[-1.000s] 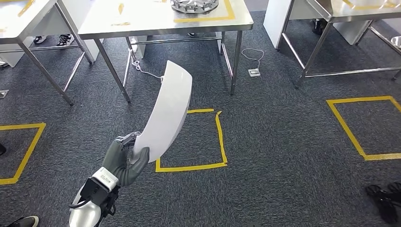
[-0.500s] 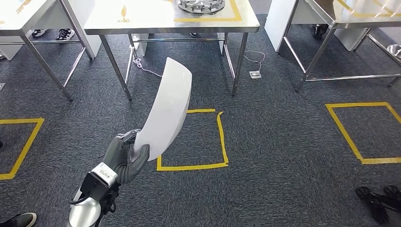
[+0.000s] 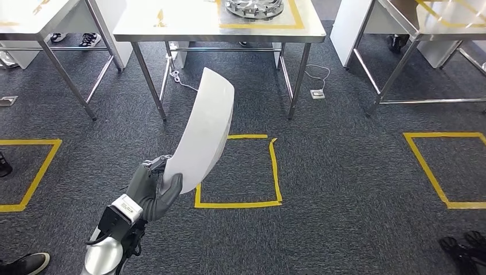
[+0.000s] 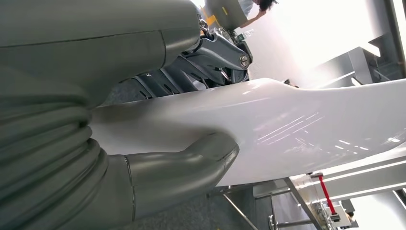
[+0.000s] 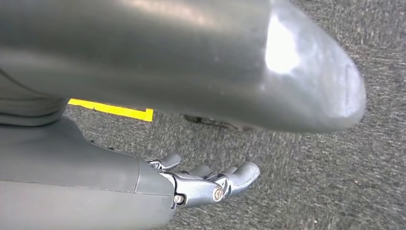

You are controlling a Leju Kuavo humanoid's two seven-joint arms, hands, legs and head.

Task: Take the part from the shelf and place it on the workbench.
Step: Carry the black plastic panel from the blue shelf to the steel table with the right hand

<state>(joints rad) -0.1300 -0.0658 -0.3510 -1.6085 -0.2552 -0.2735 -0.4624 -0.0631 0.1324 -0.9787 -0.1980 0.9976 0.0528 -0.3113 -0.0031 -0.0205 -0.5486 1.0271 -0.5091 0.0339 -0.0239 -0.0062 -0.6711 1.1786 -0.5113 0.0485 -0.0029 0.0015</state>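
Above the grey carpet (image 3: 344, 183), our left hand (image 3: 153, 192) grips the long curved white panel (image 3: 203, 129); our right hand (image 5: 206, 184) hangs open-fingered, holding nothing.

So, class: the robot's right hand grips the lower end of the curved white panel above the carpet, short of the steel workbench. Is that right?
Not quite. The head view shows the left hand, not the right, gripping the lower end of the curved white panel above the carpet, short of the steel workbench. The right hand holds nothing.

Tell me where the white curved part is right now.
In the head view, the white curved part stands upright in the left hand, left of centre, above the yellow floor square, short of the steel workbench.
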